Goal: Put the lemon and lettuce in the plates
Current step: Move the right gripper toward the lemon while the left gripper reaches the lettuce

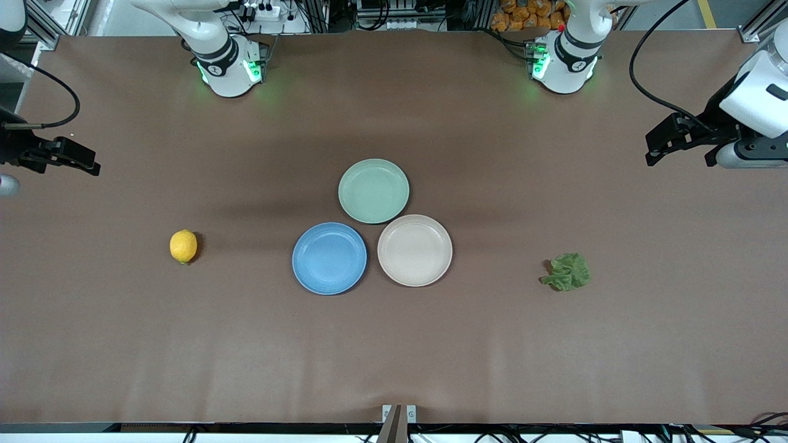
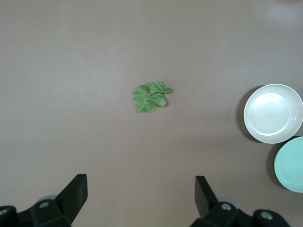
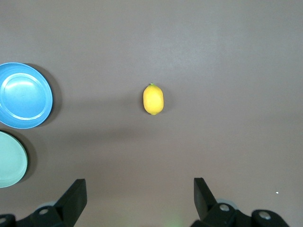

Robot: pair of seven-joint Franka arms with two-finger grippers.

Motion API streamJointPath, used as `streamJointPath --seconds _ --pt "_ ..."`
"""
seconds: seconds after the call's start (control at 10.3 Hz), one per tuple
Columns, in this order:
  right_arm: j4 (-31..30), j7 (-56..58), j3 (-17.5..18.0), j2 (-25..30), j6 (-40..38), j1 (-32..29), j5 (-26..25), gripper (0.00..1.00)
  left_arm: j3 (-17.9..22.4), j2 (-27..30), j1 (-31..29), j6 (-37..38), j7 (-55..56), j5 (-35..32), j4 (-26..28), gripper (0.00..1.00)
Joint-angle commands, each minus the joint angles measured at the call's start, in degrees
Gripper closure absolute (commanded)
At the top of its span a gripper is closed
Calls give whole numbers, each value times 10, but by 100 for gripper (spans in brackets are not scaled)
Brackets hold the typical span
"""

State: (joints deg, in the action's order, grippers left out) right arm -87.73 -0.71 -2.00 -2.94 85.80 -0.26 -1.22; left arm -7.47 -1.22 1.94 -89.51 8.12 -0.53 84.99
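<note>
The yellow lemon [image 1: 183,246] lies on the table toward the right arm's end; it also shows in the right wrist view [image 3: 153,99]. The green lettuce [image 1: 567,272] lies toward the left arm's end and shows in the left wrist view [image 2: 150,97]. The blue plate [image 1: 329,258] and the beige-pink plate [image 1: 415,250] sit side by side mid-table, both empty. My left gripper [image 1: 651,155] is open and empty, high over the table's left-arm end [image 2: 141,191]. My right gripper [image 1: 92,166] is open and empty, high over the right-arm end [image 3: 140,194].
A pale green plate [image 1: 373,191], also empty, is close to the two plates and lies farther from the front camera. The brown table [image 1: 394,344] is bare around the lemon and the lettuce. The arm bases stand along the table's edge.
</note>
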Motion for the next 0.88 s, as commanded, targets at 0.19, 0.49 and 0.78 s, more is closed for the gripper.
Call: streamJointPath --seconds 0.19,0.49,0.78 --pt "-1 -4 3 1 -5 -3 -1 0 0 4 -4 0 -14 9 -3 0" --pt "-15 -1 2 2 -5 -4 -1 0 3 -13 -4 0 -35 15 4 0" --pt "-54 0 2 -17 75 -21 -1 0 3 -59 -4 -61 -60 14 28 0"
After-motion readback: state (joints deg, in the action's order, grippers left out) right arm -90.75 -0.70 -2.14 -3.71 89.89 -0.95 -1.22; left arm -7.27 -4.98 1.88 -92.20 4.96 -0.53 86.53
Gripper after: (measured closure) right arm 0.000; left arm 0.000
